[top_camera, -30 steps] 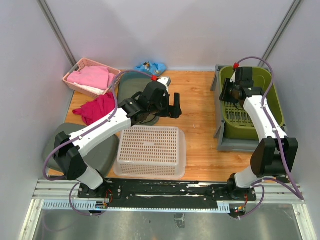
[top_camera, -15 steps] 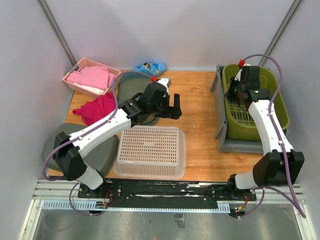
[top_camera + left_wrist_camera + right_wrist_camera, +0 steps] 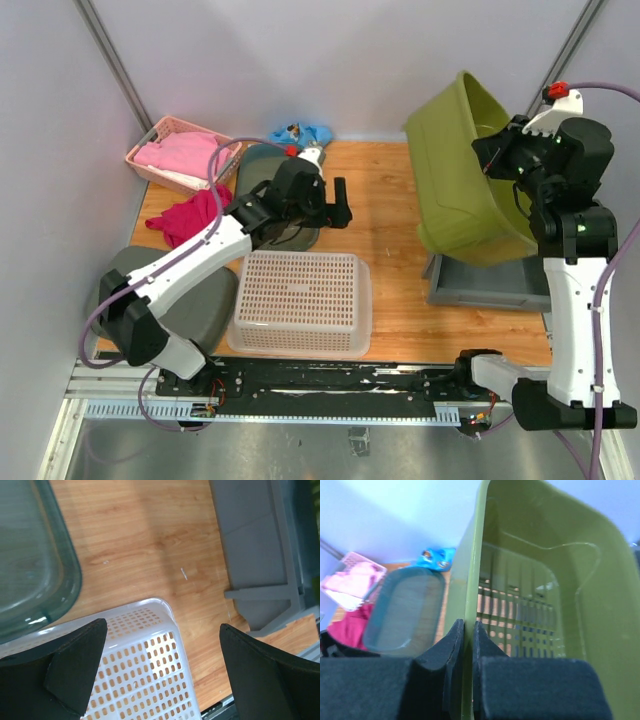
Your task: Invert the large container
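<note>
A light grey crate stands at the right edge of the wooden table, upright, and it shows again in the left wrist view. Above it hangs the large container, an olive-green bin, tilted steeply on its side. My right gripper is shut on that bin's rim, and in the right wrist view the fingers pinch the green wall between them. My left gripper is open over the middle of the table, above the far corner of a white mesh basket, holding nothing.
The upturned white mesh basket sits at the front centre. A dark oval tray, a red cloth, a pink basket of cloths and a blue packet lie at the back left. A grey lid lies at the front left.
The right gripper closed on the green bin's rim and lifted it up out of the grey crate, tilting it on its side. The left arm shifted slightly back and left.
</note>
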`<state>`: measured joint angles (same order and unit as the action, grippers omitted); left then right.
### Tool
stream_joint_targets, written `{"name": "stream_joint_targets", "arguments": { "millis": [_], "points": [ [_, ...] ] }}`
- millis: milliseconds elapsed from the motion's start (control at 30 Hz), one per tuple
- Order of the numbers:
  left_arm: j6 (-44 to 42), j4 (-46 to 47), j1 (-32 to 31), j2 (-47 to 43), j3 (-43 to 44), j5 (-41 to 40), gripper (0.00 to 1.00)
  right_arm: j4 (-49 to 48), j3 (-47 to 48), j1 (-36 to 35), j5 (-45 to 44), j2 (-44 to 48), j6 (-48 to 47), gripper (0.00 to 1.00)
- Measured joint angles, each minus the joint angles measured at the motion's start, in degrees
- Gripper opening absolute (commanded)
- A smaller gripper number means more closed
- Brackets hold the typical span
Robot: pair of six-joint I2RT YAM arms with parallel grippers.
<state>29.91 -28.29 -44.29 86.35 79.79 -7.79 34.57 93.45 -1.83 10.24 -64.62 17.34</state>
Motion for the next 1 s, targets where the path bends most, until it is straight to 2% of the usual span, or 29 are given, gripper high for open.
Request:
{"name": "stream_joint_targets", "arguments": {
  "millis": [100, 300, 433, 633, 1000],
  "points": [
    [1.44, 0.35, 3.04, -3.63, -1.09, 0.07, 0.99, -1.7, 1.07, -0.04, 4.31, 0.57, 2.12, 0.01],
    [5.97, 2.56, 9.94, -16.65, -5.46, -0.96, 0.99, -7.93, 1.09, -1.36, 11.08, -1.44, 8.81, 0.01],
    [6.8, 3.34, 11.17, -21.86, -5.55, -2.19, 0.99, -11.78, 1.25, -6.05, 11.8, -4.46, 11.89, 0.01],
    [7.54, 3.5, 11.17, -22.64, -5.7, -1.07, 0.99, -15.58, 2.86, -12.04, 10.47, -8.59, 14.38, 0.01],
    [7.72, 8.13, 11.17, -22.05, -8.98, 7.15, 0.99, -23.1, 3.65, -13.51, 7.39, -12.11, 17.44, 0.0]
  ]
}}
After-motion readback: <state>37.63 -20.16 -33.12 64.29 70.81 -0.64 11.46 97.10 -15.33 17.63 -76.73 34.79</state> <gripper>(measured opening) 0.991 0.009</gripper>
